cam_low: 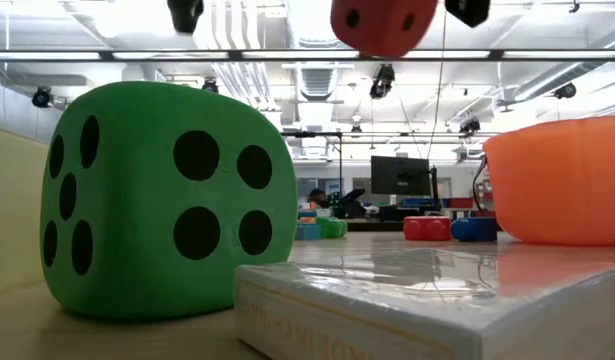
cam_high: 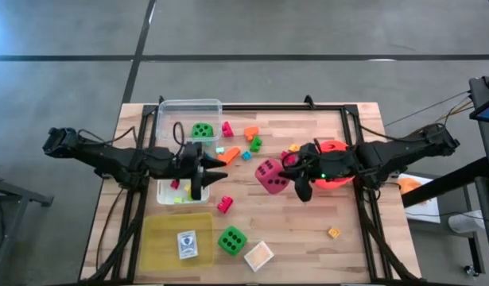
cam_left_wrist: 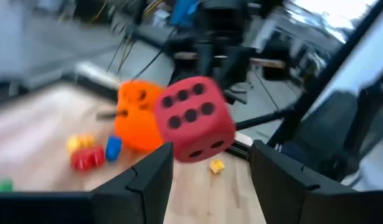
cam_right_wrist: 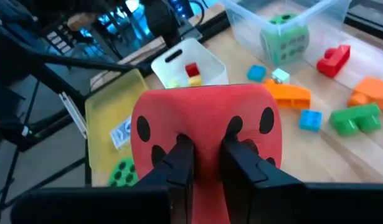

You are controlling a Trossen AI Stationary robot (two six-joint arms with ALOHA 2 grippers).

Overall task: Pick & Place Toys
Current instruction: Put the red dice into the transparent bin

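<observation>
Item: pink die [cam_high: 271, 175], black dots; held aloft above mid-tabletop, clear of the wood, pinched deep into its soft face by the right gripper [cam_high: 290, 168], jaws nearly closed on it
Left gripper [cam_high: 215, 168]: jaws about half open, empty, hovering beside the small clear tub [cam_high: 174, 193] toward the left edge
Step, as judged: carry phase, die picked but not placed
Next move calls for: travel to the left gripper, which opens to take the die, then release
</observation>
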